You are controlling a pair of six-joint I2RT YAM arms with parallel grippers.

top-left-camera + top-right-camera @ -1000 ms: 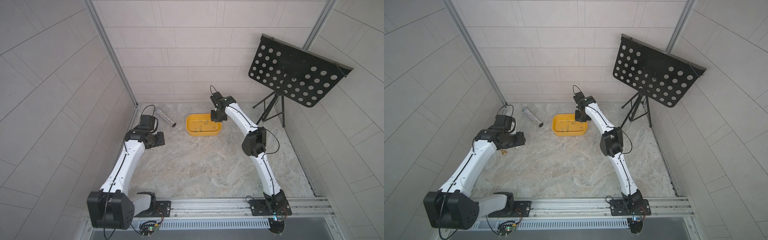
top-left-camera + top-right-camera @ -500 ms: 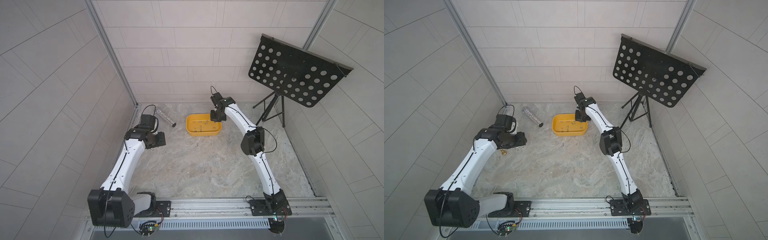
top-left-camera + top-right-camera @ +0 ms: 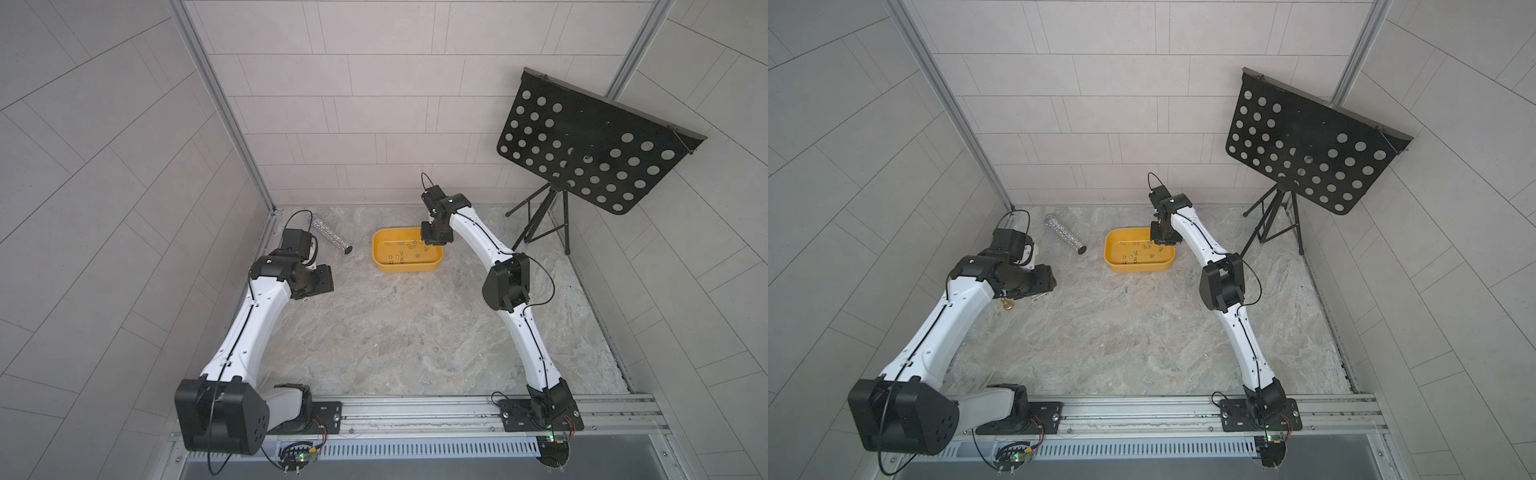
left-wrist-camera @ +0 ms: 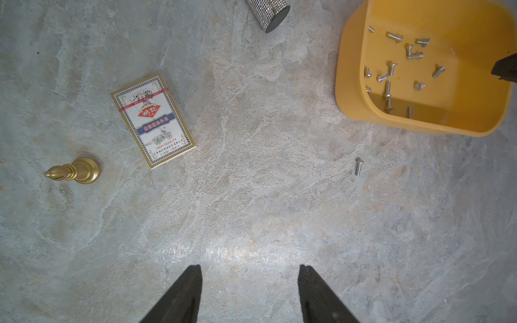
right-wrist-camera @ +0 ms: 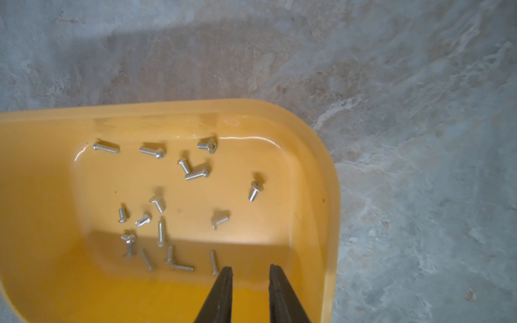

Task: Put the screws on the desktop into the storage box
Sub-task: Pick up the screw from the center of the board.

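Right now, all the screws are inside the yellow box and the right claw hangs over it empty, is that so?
Not all: one screw lies on the desktop, apart from the storage box, as the left wrist view shows. The right gripper does hang over the box, jaws parted and empty.

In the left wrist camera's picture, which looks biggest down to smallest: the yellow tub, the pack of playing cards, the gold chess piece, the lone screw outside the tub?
1. yellow storage box, cut off at the edge yet clearly largest
2. pack of playing cards
3. gold chess piece
4. lone screw
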